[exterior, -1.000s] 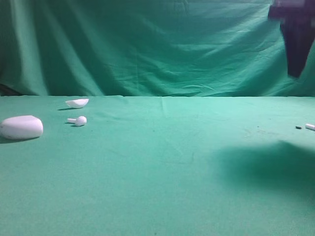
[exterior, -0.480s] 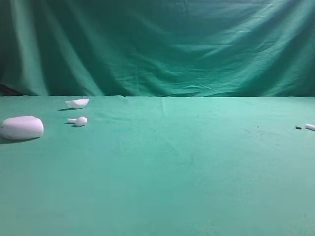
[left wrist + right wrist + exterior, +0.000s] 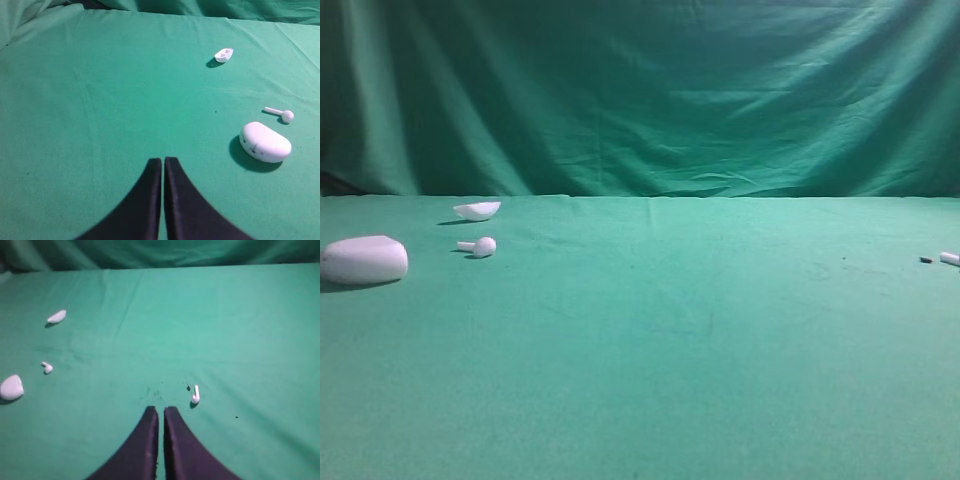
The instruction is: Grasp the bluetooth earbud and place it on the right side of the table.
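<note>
One small white bluetooth earbud (image 3: 949, 258) lies at the far right of the green table (image 3: 660, 340); in the right wrist view this earbud (image 3: 195, 394) rests just ahead and right of my right gripper (image 3: 161, 411), which is shut and empty above the cloth. A look-alike earbud (image 3: 480, 246) lies at the left, also seen in the left wrist view (image 3: 281, 114). My left gripper (image 3: 163, 161) is shut with nothing in it, well short and left of that earbud. Neither arm shows in the exterior view.
A large white oval case (image 3: 364, 260) sits at the far left, with a white shallow shell (image 3: 477, 210) behind the left earbud. A tiny dark speck (image 3: 188, 388) lies beside the right earbud. A green backdrop (image 3: 640, 90) hangs behind the table.
The right arm, dark at the upper right a second ago, has left the exterior view, and its shadow on the cloth is gone. The white objects have not moved.
</note>
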